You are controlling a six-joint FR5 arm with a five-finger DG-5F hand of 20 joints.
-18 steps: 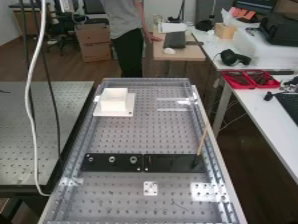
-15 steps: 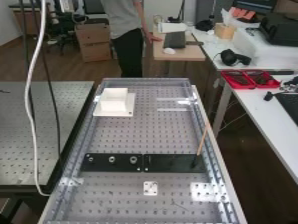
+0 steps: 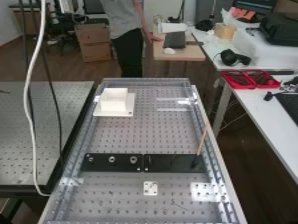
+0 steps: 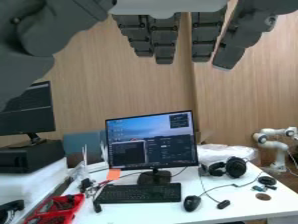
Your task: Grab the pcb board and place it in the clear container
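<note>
Here's a small pale plate [image 3: 150, 188] on the perforated bench [image 3: 140, 135], nearside of the black panels [image 3: 174, 164]; whether it's the pcb board, can't tell. White box [image 3: 114, 103] beyond. The hand [image 4: 164, 41]: fingers straight, apart.

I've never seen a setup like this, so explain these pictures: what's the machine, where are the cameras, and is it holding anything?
It's a robot arm with a dark grey, human-like hand. The high view looks down along a bench dotted with small holes. On it are a white boxy piece on a flat white base, two black strips end to end, a slanting brown stick and a small white plate. The wrist view comes from the arm itself, facing a monitor, keyboard and headphones. The fingers hang straight, with nothing visibly held.
</note>
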